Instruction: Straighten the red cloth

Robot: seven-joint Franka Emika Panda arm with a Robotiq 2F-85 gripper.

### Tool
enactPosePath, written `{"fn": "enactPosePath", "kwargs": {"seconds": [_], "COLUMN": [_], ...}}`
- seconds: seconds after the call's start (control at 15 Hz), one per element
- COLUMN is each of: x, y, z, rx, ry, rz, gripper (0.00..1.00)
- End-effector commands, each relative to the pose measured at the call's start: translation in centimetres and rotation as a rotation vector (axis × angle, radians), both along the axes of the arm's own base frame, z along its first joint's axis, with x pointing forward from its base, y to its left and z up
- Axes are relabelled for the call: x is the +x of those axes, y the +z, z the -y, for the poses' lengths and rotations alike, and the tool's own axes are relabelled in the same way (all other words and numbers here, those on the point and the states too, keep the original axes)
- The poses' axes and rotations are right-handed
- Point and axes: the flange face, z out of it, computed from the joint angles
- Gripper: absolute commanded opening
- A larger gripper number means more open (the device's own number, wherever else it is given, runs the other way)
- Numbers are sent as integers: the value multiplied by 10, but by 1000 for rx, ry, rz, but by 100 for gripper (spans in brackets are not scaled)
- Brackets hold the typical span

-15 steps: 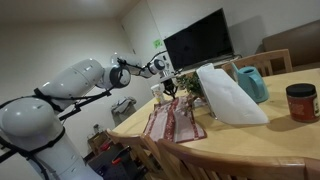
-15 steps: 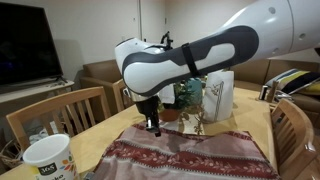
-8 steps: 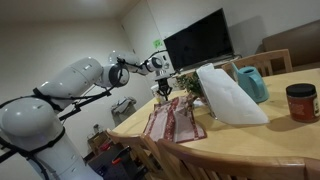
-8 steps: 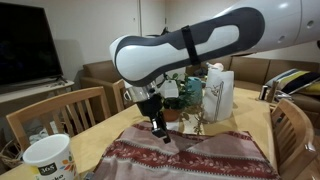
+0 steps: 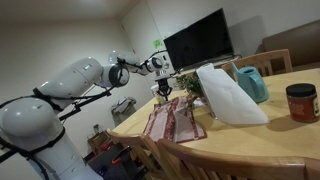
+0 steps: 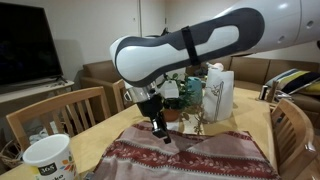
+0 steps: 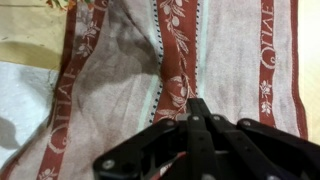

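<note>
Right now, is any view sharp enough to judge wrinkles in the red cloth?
Wrist view: best, red cloth fills frame, lettering legible, slightly soft; shut gripper dark in foreground. Exterior view: dim, cloth small, folds unreadable. Exterior view: arm shell bright, cloth cut off at bottom edge.

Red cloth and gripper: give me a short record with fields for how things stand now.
cloth: red cloth spread on the table, wrinkled, with a raised crease along one red stripe
gripper: gripper shut, tips above the cloth near the crease; whether fabric is pinched cannot be told
nearby: white mug at the table edge; black-lidded jar well away from the cloth
task state: cloth not yet straight
</note>
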Motion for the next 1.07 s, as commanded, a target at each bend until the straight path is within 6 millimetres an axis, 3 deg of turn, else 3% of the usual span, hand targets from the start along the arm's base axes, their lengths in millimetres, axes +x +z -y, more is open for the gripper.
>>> {"fn": "enactPosePath", "kwargs": {"seconds": [0.0, 0.47, 1.0], "x": [-2, -12, -55], "y": [-2, -14, 30], "z": [4, 2, -8], "rx": [-20, -58, -145], "ry": [-11, -32, -109], "rz": [-18, -14, -75], "gripper": [0, 0, 0]}}
